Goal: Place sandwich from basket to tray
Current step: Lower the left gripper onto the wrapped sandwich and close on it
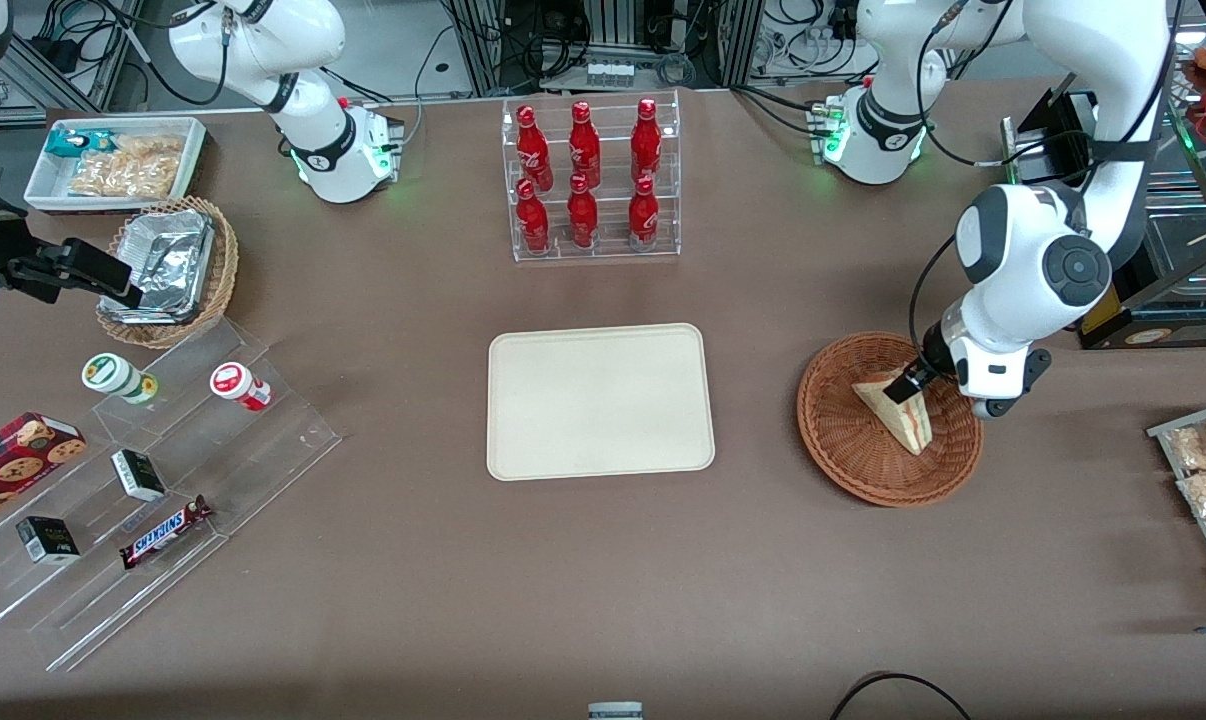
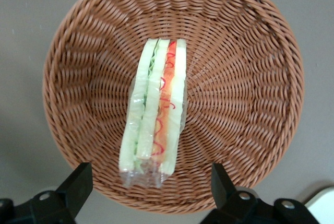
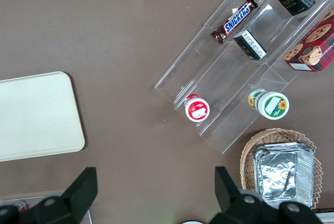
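From the front, my gripper (image 1: 908, 385) is hanging over the round woven wicker basket (image 1: 889, 418), just above the triangular sandwich (image 1: 896, 409) lying inside; the flat cream tray (image 1: 600, 401) with rounded corners is sitting well apart. Through my wrist camera, my fingers (image 2: 78, 182) are standing spread wide, pinching nothing, flanking the plastic-wrapped wedge's layered cut edge.

The brown table (image 1: 603, 580) carries the tray (image 1: 600, 401), the basket (image 1: 843, 440), below the gripper (image 1: 911, 388), and a bottle rack (image 1: 593, 180).
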